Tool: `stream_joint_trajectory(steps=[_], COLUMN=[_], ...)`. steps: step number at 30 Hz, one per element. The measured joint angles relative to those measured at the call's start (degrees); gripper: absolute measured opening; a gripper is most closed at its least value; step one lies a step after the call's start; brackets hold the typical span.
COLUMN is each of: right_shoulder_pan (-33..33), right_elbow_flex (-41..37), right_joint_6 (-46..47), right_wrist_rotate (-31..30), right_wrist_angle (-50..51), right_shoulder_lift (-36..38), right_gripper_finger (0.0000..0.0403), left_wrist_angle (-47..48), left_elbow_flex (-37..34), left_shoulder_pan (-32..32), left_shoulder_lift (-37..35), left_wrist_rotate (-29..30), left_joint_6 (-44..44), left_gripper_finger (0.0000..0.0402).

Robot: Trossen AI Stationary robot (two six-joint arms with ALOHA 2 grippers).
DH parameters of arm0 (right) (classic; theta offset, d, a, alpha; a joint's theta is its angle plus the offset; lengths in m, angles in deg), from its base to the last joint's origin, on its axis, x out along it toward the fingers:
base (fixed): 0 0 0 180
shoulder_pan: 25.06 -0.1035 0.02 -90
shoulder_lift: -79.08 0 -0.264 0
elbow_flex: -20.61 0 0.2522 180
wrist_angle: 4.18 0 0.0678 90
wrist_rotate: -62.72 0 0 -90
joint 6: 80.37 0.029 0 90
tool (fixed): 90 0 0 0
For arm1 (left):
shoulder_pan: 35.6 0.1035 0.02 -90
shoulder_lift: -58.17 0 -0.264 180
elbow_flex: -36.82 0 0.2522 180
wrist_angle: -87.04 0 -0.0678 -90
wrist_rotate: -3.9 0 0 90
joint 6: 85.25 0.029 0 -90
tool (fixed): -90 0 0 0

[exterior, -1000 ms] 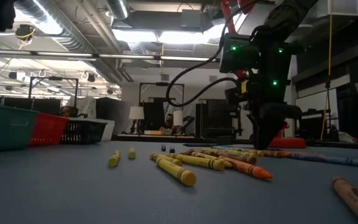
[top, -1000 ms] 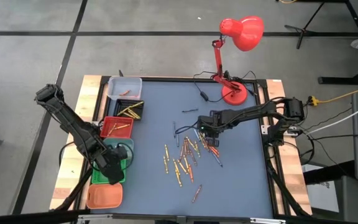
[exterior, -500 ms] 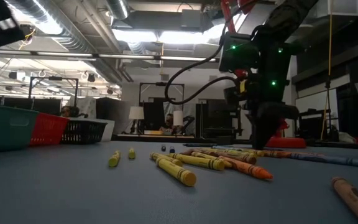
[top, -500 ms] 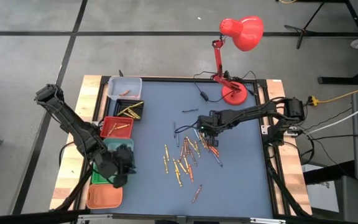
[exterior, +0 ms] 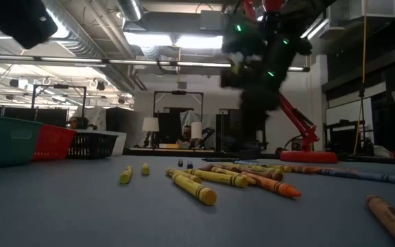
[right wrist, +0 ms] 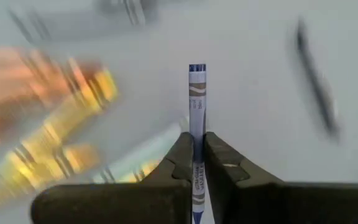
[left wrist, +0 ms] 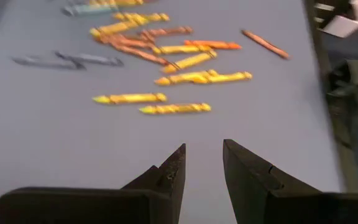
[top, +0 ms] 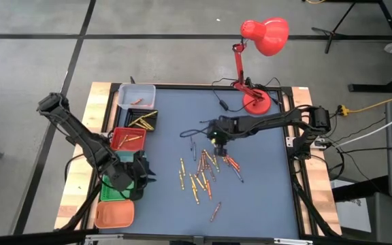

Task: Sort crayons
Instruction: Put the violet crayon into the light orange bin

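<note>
A: Where are the crayons?

B: Most lie in a loose pile in the middle of the blue table. One stray brown crayon sits off at 6 o'clock from the pile.

A: What does the right gripper do?

B: It hangs above the pile's 12 o'clock edge. Its jaws are pinched tight on a blue crayon, which sticks out past the fingertips.

A: And the left gripper?

B: It sits by the green bin at 9 o'clock from the pile. Its jaws are apart and hold nothing.

A: Is there room to move?

B: Yes. Bare table runs between the left gripper and the pile. The whole 3 o'clock side is bare too. The bins line the 9 o'clock edge, and the red lamp stands at the 12 o'clock edge.
</note>
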Motion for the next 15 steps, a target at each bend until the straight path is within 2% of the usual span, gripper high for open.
stream_joint_trajectory(steps=[8, 15], right_shoulder_pan=[-0.07, -0.11], right_elbow_flex=[0.62, 0.62], right_joint_6=[0.16, 0.16], right_wrist_rotate=[12.26, 18.05], right_wrist_angle=[-25.28, -36.54], right_shoulder_lift=[0.09, 0.13], right_gripper_finger=[0.0018, 0.0019], left_wrist_angle=[0.01, -0.07], left_elbow_flex=[0.00, 0.00], left_shoulder_pan=[4.49, 9.75], left_shoulder_lift=[0.00, 0.00], left_wrist_rotate=[8.05, 11.22], left_joint_6=[8.02, 8.24], left_gripper_finger=[0.0092, 0.0092])
